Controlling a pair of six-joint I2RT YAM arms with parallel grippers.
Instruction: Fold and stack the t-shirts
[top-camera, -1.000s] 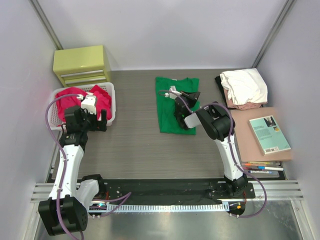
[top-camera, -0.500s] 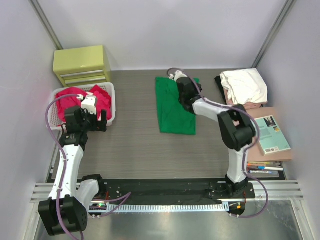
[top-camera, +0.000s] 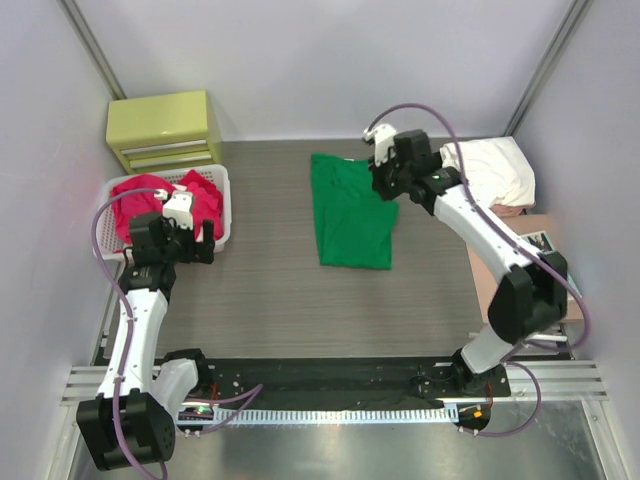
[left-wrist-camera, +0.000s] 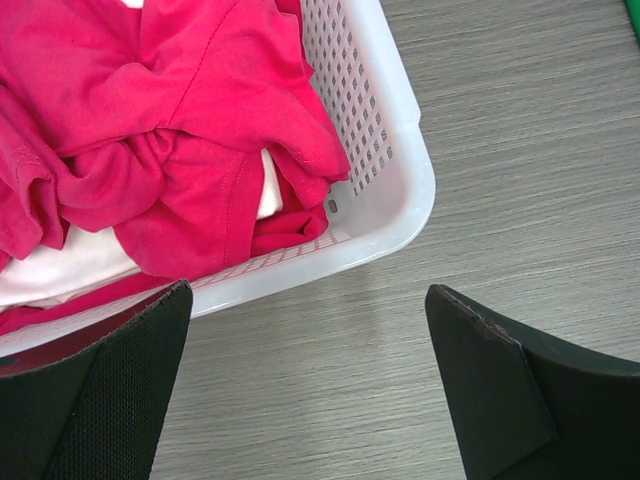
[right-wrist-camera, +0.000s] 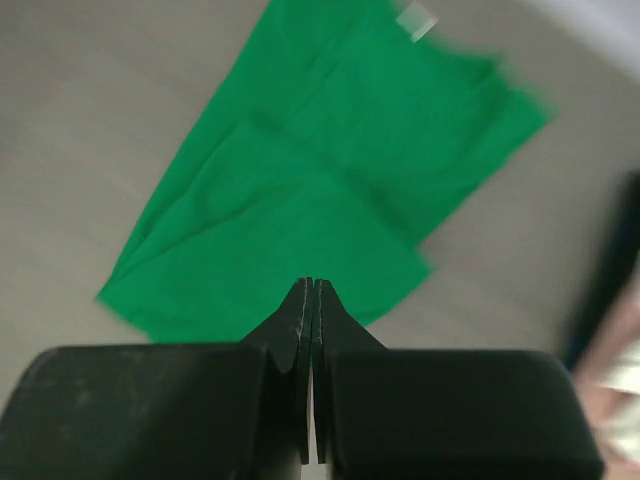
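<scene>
The grey table (top-camera: 260, 290) held a green t-shirt (top-camera: 350, 215), partly folded, just under the right claw (top-camera: 386, 186), whose jaws were pressed together on nothing. Red t-shirts (top-camera: 190, 195) waited in the basket (top-camera: 222, 190) ahead of the wide-spread left claw (top-camera: 190, 245). A folded stack (top-camera: 488, 172) lay beside the right claw. A second before, the right claw was over the shirt's middle; it had since swung to the far corner and lifted clear.

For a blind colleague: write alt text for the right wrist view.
The right gripper, jaws shut on nothing, hangs above a green t-shirt lying partly folded on the grey table. A white neck label shows at its top edge; the picture is blurred.
</scene>
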